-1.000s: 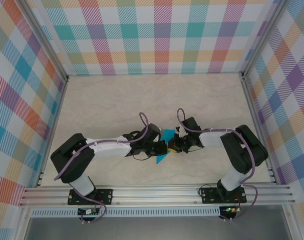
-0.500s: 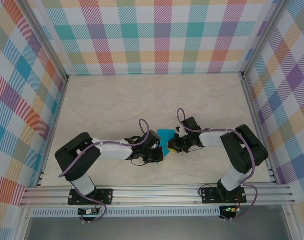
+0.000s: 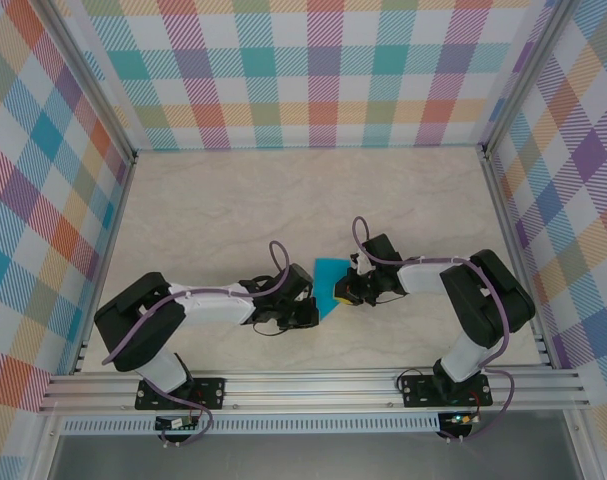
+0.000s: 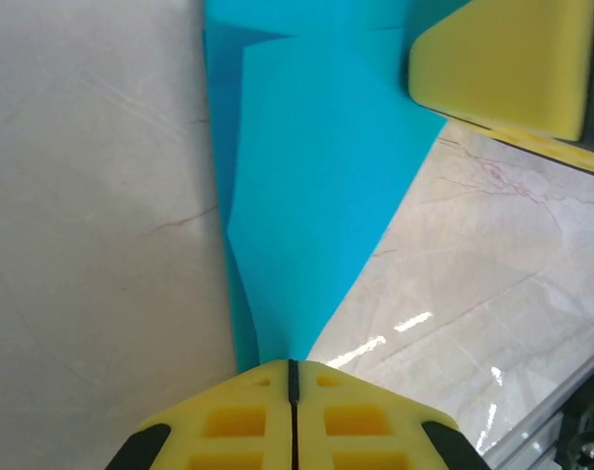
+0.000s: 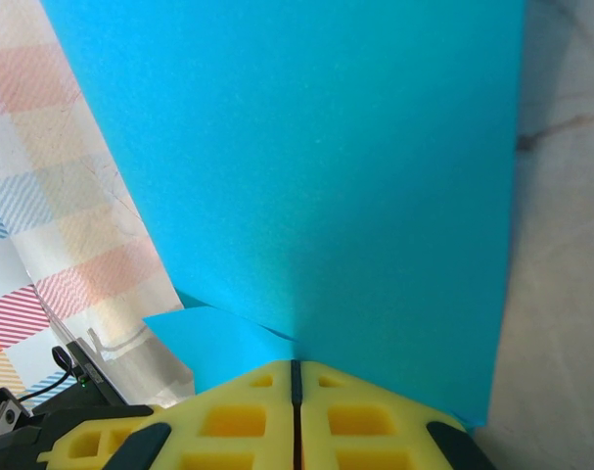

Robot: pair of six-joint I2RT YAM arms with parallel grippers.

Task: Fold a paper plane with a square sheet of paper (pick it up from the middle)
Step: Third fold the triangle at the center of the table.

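Plaid walls (image 3: 323, 70) enclosed the pale marble surface (image 3: 203, 210). Near its front middle, the left hand (image 4: 292, 372) and right hand (image 5: 297, 370) each stood clenched on the creased square sheet of paper (image 3: 328, 282). Holding it taut and moving both hands together would probably keep the fold clean.

The thin folded sheet of teal-blue paper (image 3: 328, 288) was one plain, even colour on each face that showed. The left fingers (image 4: 257, 394) and right fingers (image 5: 250, 394) were bright yellow, edged with black. The smooth stone-look tabletop (image 3: 213, 200) was pale cream with faint brownish veins. The enclosure walls (image 3: 323, 70) carried a pastel plaid of teal, orange, purple, yellow and pink. The left arm (image 3: 208, 298) and right arm (image 3: 423, 275) were black and white, looped with purple cables (image 3: 282, 250).
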